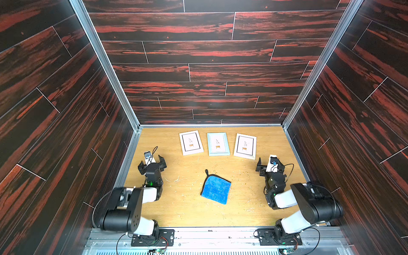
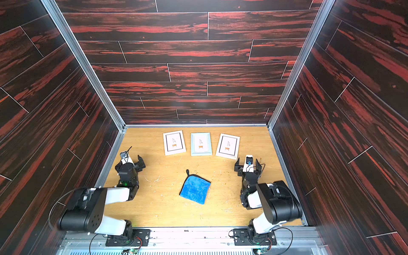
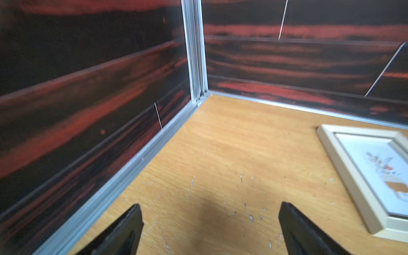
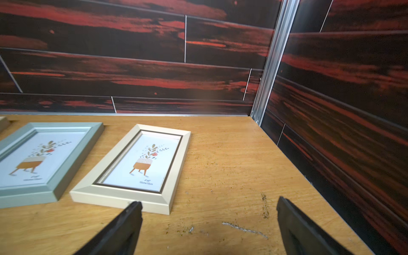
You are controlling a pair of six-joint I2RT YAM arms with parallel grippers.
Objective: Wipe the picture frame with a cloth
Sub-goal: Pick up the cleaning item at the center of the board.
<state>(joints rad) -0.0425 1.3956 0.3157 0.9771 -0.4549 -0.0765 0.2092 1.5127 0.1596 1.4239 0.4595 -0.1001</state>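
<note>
Three picture frames lie flat in a row at the back of the wooden table: a cream one on the left, a pale blue-grey one in the middle, a cream one on the right. The blue cloth with black trim lies spread out in the middle, nearer the front, touched by neither gripper. My left gripper stands open and empty left of the frames. In the left wrist view, open jaws hover over bare wood beside the left frame. My right gripper is open and empty, to the right of the right frame and nearer the front.
Dark red-black panelled walls with aluminium rails close in the table on three sides. Both grippers sit close to the side walls. Scratches and crumbs mark the wood. The arm bases stand on the front rail.
</note>
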